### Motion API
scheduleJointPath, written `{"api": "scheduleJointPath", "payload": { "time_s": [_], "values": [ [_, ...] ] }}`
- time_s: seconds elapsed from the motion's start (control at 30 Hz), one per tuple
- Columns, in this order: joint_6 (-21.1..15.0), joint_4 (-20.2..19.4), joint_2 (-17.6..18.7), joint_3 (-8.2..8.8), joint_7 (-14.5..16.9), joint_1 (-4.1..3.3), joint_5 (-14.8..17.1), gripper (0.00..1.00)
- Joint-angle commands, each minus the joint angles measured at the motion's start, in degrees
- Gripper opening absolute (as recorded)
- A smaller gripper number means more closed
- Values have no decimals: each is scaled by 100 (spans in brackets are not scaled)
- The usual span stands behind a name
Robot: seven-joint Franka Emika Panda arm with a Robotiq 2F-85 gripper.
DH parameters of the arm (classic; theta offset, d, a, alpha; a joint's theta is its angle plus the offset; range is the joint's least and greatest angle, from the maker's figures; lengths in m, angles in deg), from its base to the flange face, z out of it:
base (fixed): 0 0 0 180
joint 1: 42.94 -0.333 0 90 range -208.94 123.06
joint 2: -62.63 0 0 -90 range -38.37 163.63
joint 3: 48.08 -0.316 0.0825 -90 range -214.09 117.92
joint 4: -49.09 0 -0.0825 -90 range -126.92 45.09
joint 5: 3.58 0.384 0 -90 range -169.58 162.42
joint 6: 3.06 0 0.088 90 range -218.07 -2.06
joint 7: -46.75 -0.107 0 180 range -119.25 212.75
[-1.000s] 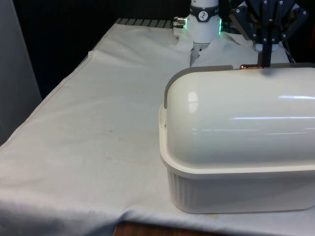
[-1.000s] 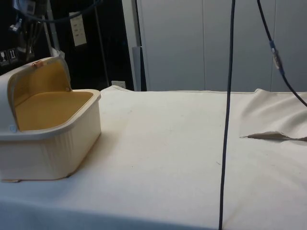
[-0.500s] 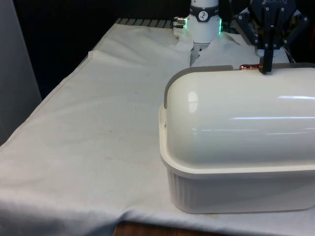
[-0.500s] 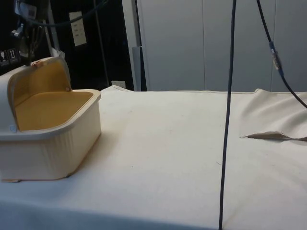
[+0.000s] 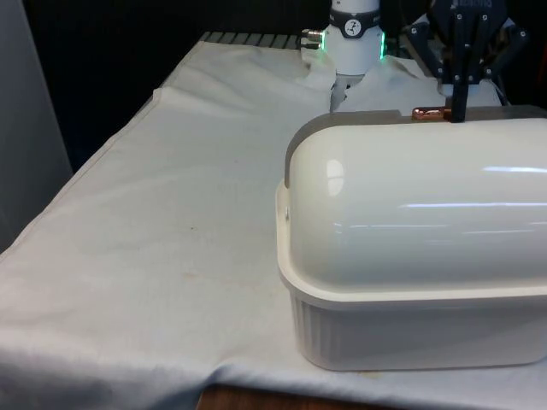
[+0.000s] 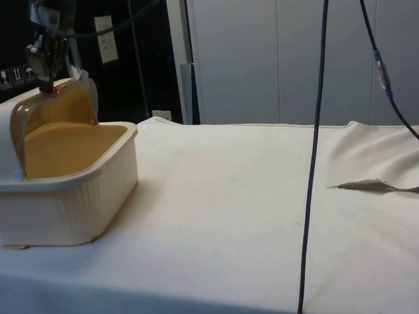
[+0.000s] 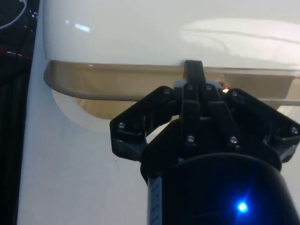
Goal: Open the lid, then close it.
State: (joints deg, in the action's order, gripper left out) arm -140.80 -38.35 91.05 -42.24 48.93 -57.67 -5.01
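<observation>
Gripper (image 5: 457, 109) pointing down, jaws closed

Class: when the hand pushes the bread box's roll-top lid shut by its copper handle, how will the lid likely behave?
The lid looks like rigid, glossy plastic, so probably stiff and slippery. Curved around the box, it should swing, not flop. The copper handle looks small, so the hand may slip.

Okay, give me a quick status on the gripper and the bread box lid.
Gripper at the lid's copper handle, fingers shut beside it. Lid rolled open, bread box interior exposed. Nothing in the way.
</observation>
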Motion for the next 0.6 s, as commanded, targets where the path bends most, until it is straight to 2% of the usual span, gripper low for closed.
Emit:
{"api": "scheduleJointPath", "payload": {
  "time_s": [0.0,0.03,0.07,0.33,0.37,0.4,0.57],
  "values": [
    [-109,-138,-63,29,-46,-29,-52,0],
    [-6,-34,-17,0,0,0,-6,0],
    [-120,-172,-74,29,-46,-34,-57,0],
    [-189,-533,-264,23,-52,-57,-120,0],
    [-80,-458,-252,0,0,-23,-74,0],
    [-195,-579,-292,23,-57,-57,-132,0],
    [-229,-842,-430,17,-63,-74,-178,0]
  ]
}}
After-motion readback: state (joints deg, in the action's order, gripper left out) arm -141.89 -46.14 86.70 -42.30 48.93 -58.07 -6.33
